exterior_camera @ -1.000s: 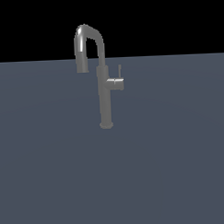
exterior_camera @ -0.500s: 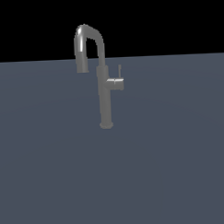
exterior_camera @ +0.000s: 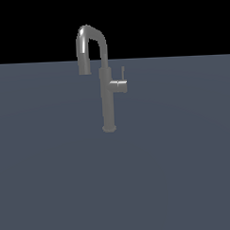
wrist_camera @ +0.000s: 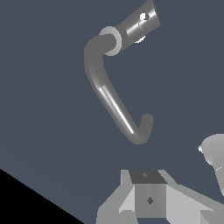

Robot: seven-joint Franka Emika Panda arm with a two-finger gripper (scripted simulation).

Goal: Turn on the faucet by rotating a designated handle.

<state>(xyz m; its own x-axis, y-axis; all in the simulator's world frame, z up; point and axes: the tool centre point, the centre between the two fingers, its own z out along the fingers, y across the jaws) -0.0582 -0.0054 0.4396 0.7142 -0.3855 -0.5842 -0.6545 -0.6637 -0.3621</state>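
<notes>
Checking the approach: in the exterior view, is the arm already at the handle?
No, the handle stands alone beside the faucet; no arm shows there.

Sole obstacle on the flat dark blue-grey surface [exterior_camera: 53,186]: the tall slim grey metal faucet [exterior_camera: 108,98], upright. Its gooseneck spout arches to the exterior view's left; the thin grey metal lever handle [exterior_camera: 122,73] stands upright on a short side stub at the exterior view's right. Open surface surrounds the base.

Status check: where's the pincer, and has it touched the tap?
Pincer above faucet, touching nothing; jaw state unclear. Handle upright, untouched. Nothing in the way.
</notes>
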